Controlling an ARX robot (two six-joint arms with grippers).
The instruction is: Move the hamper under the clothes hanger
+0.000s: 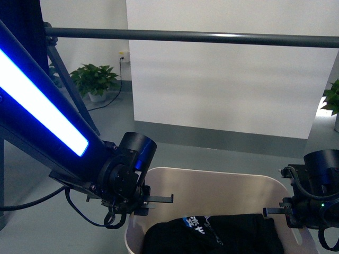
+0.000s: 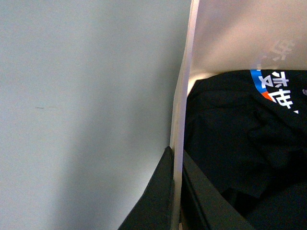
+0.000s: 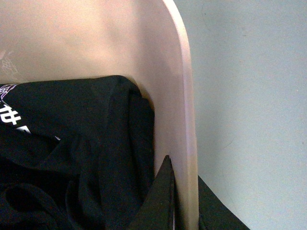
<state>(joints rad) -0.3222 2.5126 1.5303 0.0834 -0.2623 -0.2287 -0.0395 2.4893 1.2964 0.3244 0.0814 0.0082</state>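
Front view, with your robot facing a white wall: the beige hamper (image 1: 212,182) stands on the grey floor (image 1: 175,153) low in the picture, held between both arms, while the long top bar of the clothes hanger (image 1: 190,36) crosses high above it and one splayed leg drops away at the left. You have the left gripper (image 1: 139,207) on the hamper's left rim and the right gripper (image 1: 286,212) on its right rim, a matched hold that looks meant to keep the bin level and stop it twisting as it is carried or slid forward. In the left wrist view the dark fingers (image 2: 153,201) straddle the thin plastic wall, one outside and one inside, pinching it. The right wrist view shows the same grip: fingers (image 3: 160,201) clamped either side of the rounded corner wall. A black T-shirt (image 1: 222,235) with blue and white print lies bundled inside. It adds some weight, and the inner fingers sit close against the cloth. Your left arm, with its lit blue strip, slants down from the upper left to a bent wrist over the rim. Of the right arm you see only the wrist, at the frame's right edge and at much the same height. A potted plant (image 1: 95,79) stands well off by the wall. Judged from here, the hamper sits about in place under the bar, so the move looks all but finished.
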